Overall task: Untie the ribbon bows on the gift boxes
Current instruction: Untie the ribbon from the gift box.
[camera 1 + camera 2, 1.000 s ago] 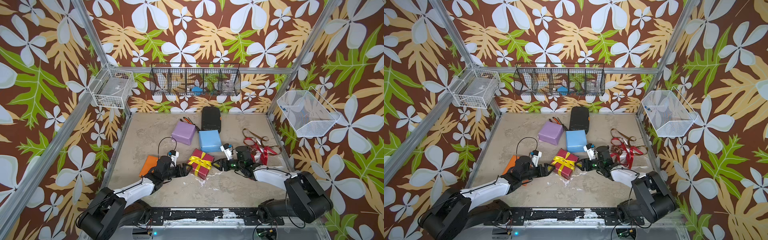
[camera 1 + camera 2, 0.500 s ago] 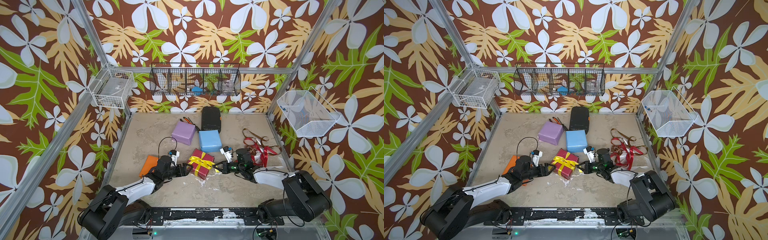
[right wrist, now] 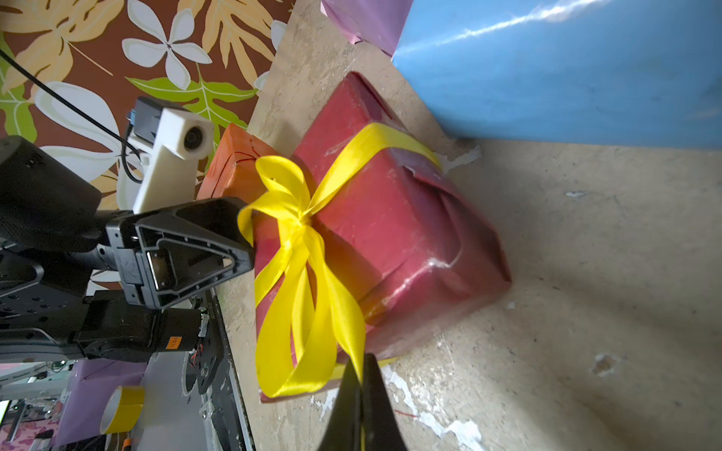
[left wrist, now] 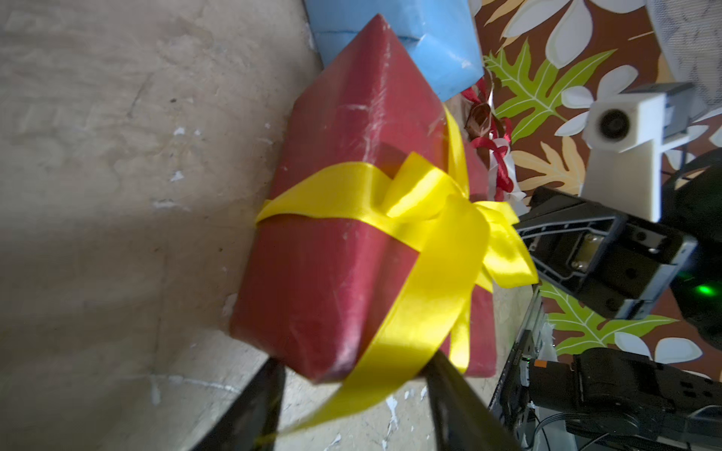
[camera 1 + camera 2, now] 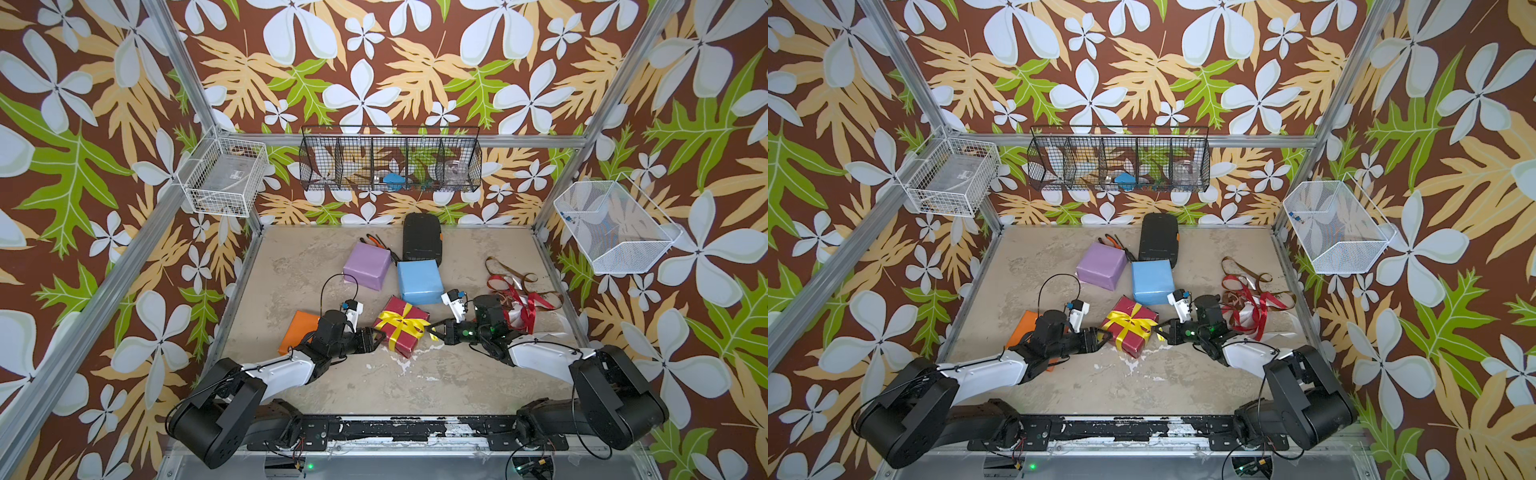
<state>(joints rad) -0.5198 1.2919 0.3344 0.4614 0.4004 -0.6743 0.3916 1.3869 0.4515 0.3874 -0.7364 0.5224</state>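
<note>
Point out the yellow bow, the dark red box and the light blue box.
yellow bow (image 3: 302, 223): right wrist view, its knot.
dark red box (image 3: 390, 234): right wrist view, bare red paper.
light blue box (image 5: 419, 281): a top view, top face.

dark red box (image 5: 390, 309) tied with yellow ribbon (image 5: 400, 325); light blue box (image 5: 419, 281), lilac box (image 5: 368, 266), orange box (image 5: 297, 332); black ribbed case (image 5: 422, 241); brown walls (image 5: 374, 62) patterned with white flowers, green leaves.

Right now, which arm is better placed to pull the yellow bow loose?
Right arm, probably. The right pincer is shut on a yellow ribbon tail of the dark red box, ready to pull; the left pincer stands open.
</note>
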